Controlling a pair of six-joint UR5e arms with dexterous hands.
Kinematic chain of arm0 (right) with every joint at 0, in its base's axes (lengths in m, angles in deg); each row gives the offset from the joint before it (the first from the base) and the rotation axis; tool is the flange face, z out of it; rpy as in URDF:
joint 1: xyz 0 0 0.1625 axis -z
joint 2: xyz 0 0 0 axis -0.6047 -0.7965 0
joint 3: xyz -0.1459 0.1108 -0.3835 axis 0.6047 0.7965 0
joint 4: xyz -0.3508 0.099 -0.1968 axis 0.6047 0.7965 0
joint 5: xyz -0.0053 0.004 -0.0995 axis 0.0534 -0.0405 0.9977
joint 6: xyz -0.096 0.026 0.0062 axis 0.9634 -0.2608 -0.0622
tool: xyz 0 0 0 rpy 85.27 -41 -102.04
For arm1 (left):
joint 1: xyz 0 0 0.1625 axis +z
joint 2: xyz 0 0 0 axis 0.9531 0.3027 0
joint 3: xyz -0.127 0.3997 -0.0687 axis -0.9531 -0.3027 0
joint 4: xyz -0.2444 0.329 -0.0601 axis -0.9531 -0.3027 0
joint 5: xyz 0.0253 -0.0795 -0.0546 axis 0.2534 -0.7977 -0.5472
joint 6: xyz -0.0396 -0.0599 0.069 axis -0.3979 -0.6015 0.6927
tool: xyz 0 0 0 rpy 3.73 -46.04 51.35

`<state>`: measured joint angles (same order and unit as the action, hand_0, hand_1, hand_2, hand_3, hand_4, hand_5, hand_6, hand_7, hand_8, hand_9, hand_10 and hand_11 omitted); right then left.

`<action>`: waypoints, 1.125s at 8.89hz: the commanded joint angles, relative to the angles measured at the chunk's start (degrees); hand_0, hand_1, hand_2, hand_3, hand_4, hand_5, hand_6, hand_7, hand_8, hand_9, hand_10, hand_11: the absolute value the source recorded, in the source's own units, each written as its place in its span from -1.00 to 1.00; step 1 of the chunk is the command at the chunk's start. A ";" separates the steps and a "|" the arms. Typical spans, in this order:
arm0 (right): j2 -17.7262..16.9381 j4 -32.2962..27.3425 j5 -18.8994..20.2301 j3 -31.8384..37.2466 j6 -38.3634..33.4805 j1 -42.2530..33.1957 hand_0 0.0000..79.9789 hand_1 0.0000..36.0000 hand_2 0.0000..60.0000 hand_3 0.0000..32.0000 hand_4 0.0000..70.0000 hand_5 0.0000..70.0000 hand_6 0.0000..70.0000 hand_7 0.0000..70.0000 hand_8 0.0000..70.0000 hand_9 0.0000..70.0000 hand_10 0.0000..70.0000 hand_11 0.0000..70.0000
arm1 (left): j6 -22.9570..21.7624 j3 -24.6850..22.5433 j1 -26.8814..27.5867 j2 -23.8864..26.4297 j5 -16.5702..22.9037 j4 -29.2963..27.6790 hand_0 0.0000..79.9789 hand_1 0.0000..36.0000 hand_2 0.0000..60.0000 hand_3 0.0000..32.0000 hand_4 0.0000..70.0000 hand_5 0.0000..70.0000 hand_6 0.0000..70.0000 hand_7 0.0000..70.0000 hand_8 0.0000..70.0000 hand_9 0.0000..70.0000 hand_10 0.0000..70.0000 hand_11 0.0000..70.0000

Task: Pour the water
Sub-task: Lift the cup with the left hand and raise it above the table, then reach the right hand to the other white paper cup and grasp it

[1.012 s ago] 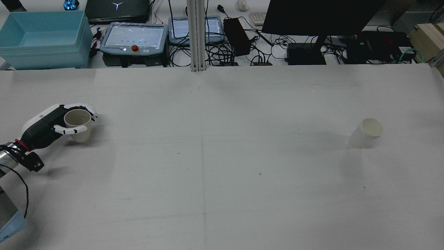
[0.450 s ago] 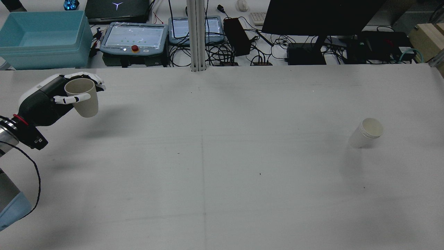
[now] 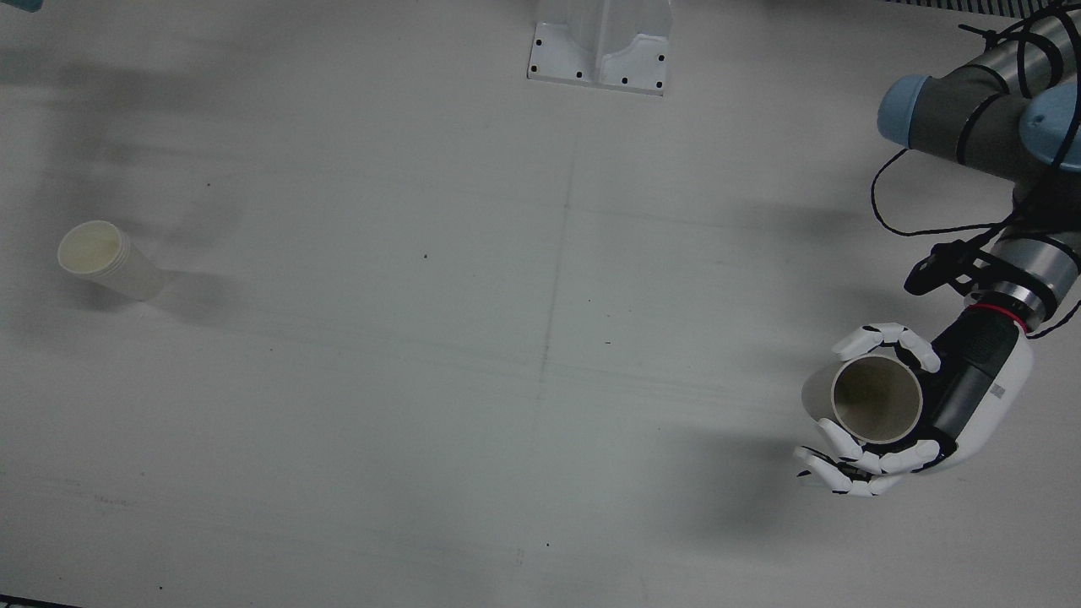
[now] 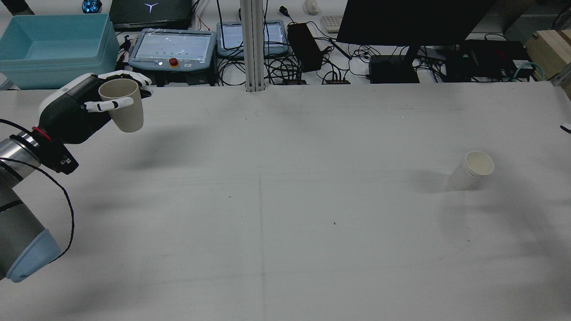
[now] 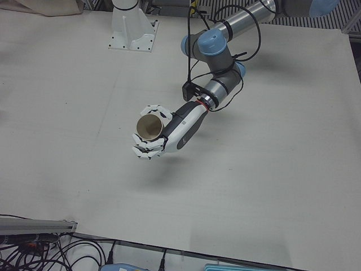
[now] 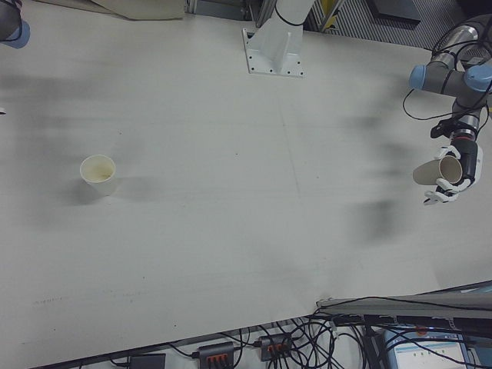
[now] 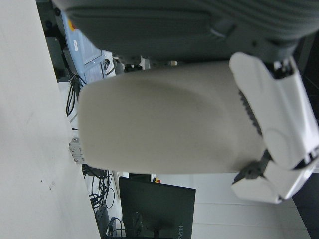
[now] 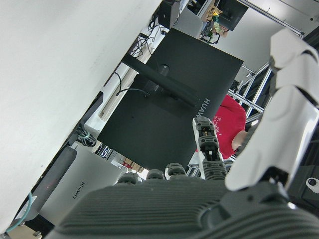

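Observation:
My left hand (image 3: 971, 405) is shut on a beige paper cup (image 3: 874, 399) and holds it upright in the air above the table's left side. Hand (image 4: 71, 111) and cup (image 4: 122, 104) also show in the rear view, near the far edge. The cup (image 7: 164, 124) fills the left hand view, with fingers (image 7: 274, 119) wrapped round it. A white paper cup (image 4: 470, 171) stands alone on the table's right side, and shows in the front view (image 3: 105, 257). My right hand (image 8: 199, 199) shows in its own view and, by its fingertips, at the edge of the rear and right-front views, fingers (image 8: 289, 114) apart and empty, far from both cups.
Beyond the far table edge are a blue bin (image 4: 53, 49), teach pendants (image 4: 171, 47), a monitor (image 4: 415, 20) and cables. A metal post (image 4: 252, 44) stands at the far middle. An arm pedestal base (image 3: 600, 46) sits at the near-robot edge.
My left hand has lifted the beige cup off the table and carried it up, toward the far edge and slightly right. The white cup has not moved.

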<state>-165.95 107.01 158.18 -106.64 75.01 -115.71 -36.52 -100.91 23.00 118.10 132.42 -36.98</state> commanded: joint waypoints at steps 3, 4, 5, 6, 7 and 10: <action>5.49 -2.37 -21.49 5.30 5.24 28.44 0.13 -0.25 -0.71 -0.86 -1.00 -1.00 -1.00 -1.00 -1.00 -1.00 -1.00 -1.00 | -0.29 -0.46 0.16 0.81 -0.36 0.74 0.00 1.00 1.00 -1.00 0.17 1.00 -0.52 0.14 -0.35 0.03 -0.64 -0.44; 6.99 -2.37 -23.03 6.19 5.24 29.97 0.14 -0.22 -0.71 -0.78 -1.00 -1.00 -1.00 -1.00 -1.00 -1.00 -1.00 -1.00 | -0.29 -0.55 0.07 0.81 -0.27 0.74 0.01 1.00 1.00 -1.00 0.18 1.00 -0.52 0.15 -0.35 0.03 -0.64 -0.44; 7.18 -2.37 -23.13 5.33 5.24 30.16 0.15 -0.17 -0.66 -0.80 -1.00 -1.00 -1.00 -1.00 -1.00 -1.00 -1.00 -1.00 | -0.29 -0.55 0.07 0.81 -0.36 0.74 0.01 1.00 1.00 -1.00 0.18 1.00 -0.52 0.15 -0.35 0.03 -0.64 -0.44; 7.44 -2.28 -23.13 5.06 5.24 30.16 0.16 -0.15 -0.63 -0.82 -1.00 -1.00 -1.00 -1.00 -1.00 -1.00 -1.00 -1.00 | -0.29 -0.55 0.07 1.07 -0.27 0.74 0.00 1.00 1.00 -1.00 0.18 1.00 -0.52 0.14 -0.34 0.04 -0.64 -0.44; 7.45 -2.10 -23.13 4.10 5.32 30.16 0.16 -0.13 -0.60 -0.84 -1.00 -1.00 -1.00 -1.00 -1.00 -1.00 -1.00 -1.00 | -0.29 -0.55 -0.02 1.25 -0.27 0.66 0.00 1.00 1.00 -1.00 0.18 1.00 -0.52 0.14 -0.34 0.04 -0.64 -0.44; 12.00 1.21 -23.13 2.69 6.46 32.60 0.20 -0.02 -0.40 -1.00 -0.69 -0.89 -0.90 -0.92 -1.00 -1.00 -1.00 -1.00 | -0.29 -0.46 -0.02 1.16 -0.36 0.48 -0.01 1.00 1.00 -1.00 0.18 1.00 -0.52 0.13 -0.35 0.03 -0.64 -0.44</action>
<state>-157.70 105.38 135.11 -103.21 80.68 -85.22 -36.80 -101.41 23.01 119.26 132.11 -36.40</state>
